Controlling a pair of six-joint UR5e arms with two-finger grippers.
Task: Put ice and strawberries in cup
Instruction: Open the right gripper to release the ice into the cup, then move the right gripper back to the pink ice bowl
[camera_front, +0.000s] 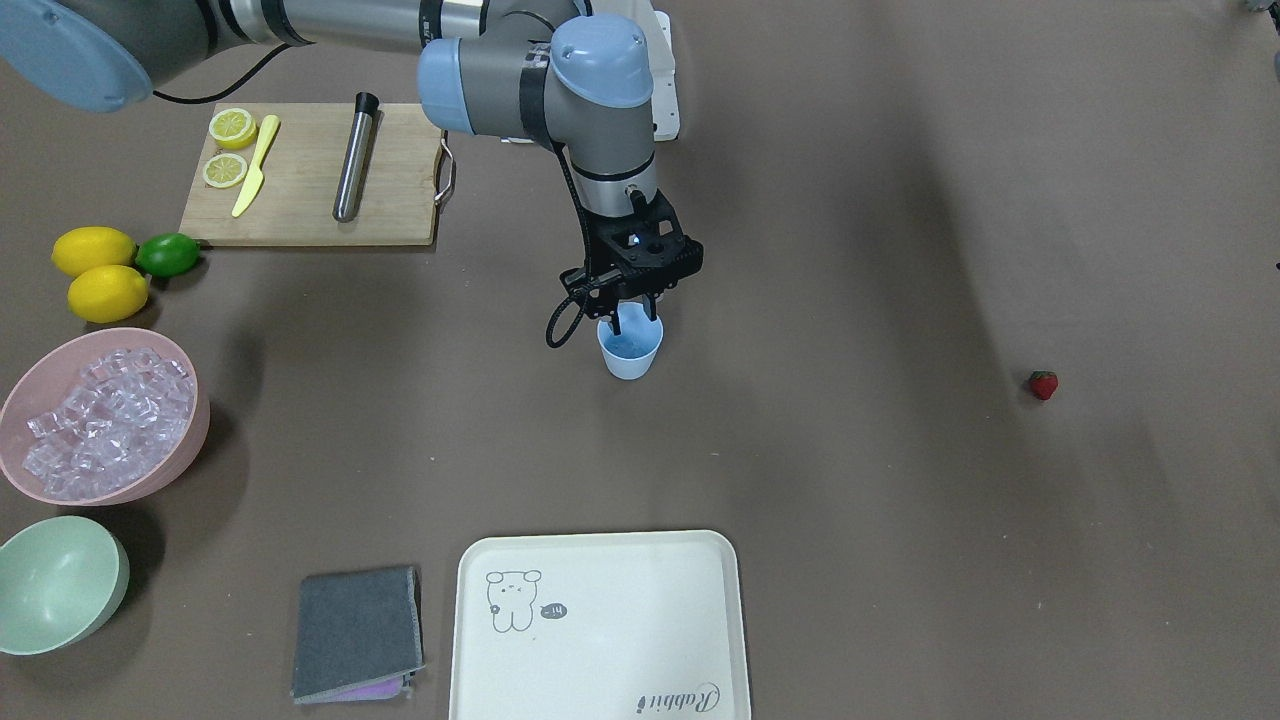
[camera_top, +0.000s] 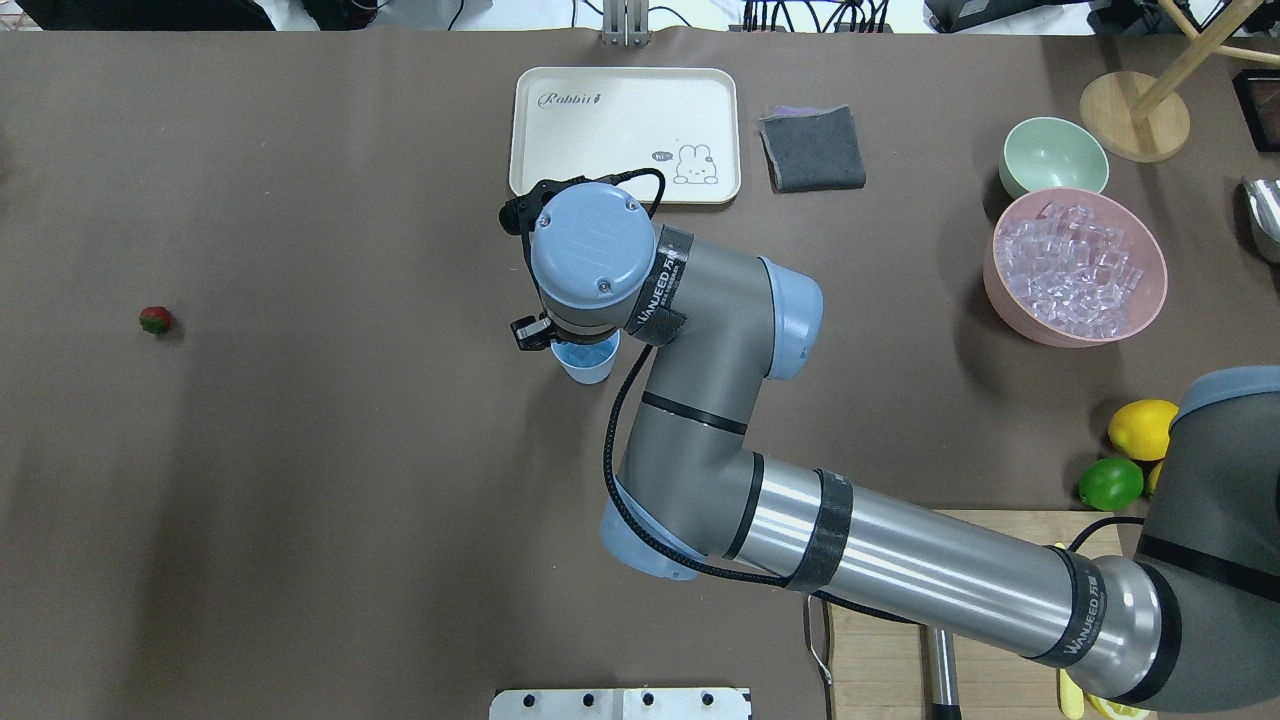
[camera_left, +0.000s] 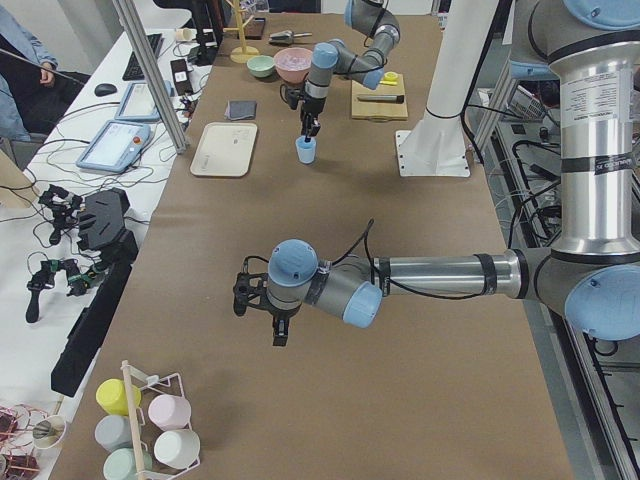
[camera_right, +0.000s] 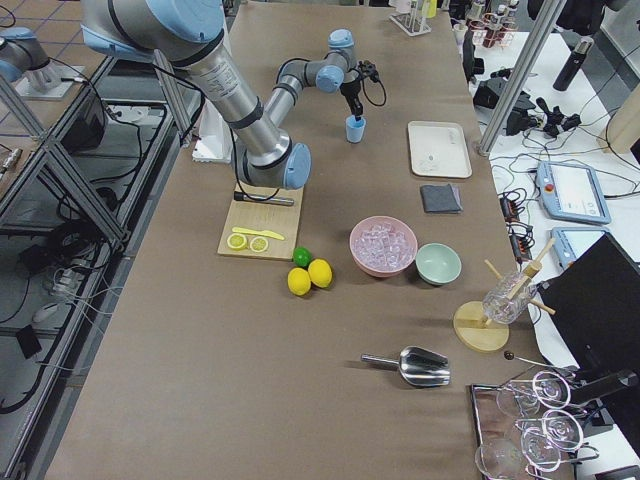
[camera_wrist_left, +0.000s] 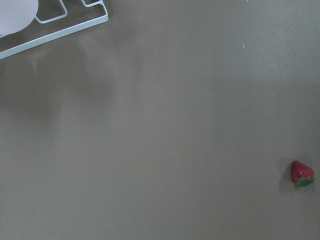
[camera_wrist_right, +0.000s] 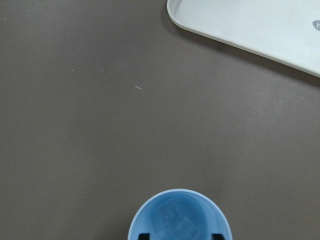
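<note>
Seen from across the bench, left to right: the ice (camera_front: 105, 420) sits heaped in the pink bowl (camera_front: 198, 430) at nine o'clock of the cup (camera_front: 630, 360); the right hand (camera_front: 633, 323) is poised over the cup at centre, its fingers spread and dipped just inside the rim, gripping nothing; the right wrist view shows ice lying on the cup's bottom, so the ice step looks to be at its drop-off; the strawberry (camera_front: 1043, 384) lies alone at three o'clock of the cup, well apart. The left hand (camera_left: 279, 335) hangs above the bench with the fruit at four o'clock in its wrist view; whether it is spread or clenched cannot be told. The next move likely calls for the right hand to rise straight out without tipping the light cup, and for the left hand to come down on the strawberry. Room looks ample: nothing stands between cup and fruit; the tray (camera_front: 620, 640) lies at six o'clock, apart; the chopping board (camera_front: 300, 190) at ten o'clock, well back.
</note>
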